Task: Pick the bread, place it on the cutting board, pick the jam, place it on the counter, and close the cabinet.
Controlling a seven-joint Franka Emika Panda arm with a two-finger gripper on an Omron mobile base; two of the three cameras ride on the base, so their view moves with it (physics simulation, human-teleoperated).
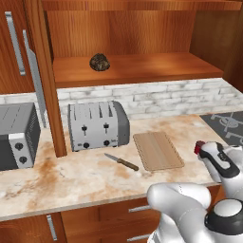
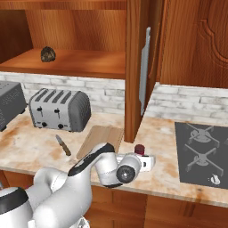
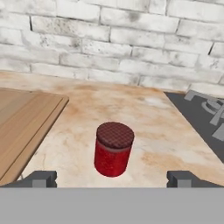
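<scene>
Jam [image 3: 113, 148] stands upright on the counter [image 3: 144, 113], between the cutting board [image 3: 24, 122] and the stove, dead ahead of the fingers [image 3: 113, 178] — centred in the gap between the two tips, which are spread wide and touch nothing. Its long axis is vertical. The bread [image 1: 99, 62] sits on the cabinet [image 1: 133, 71] shelf, doors open, well apart from the board — so the loaf looks like the step not yet done.
</scene>
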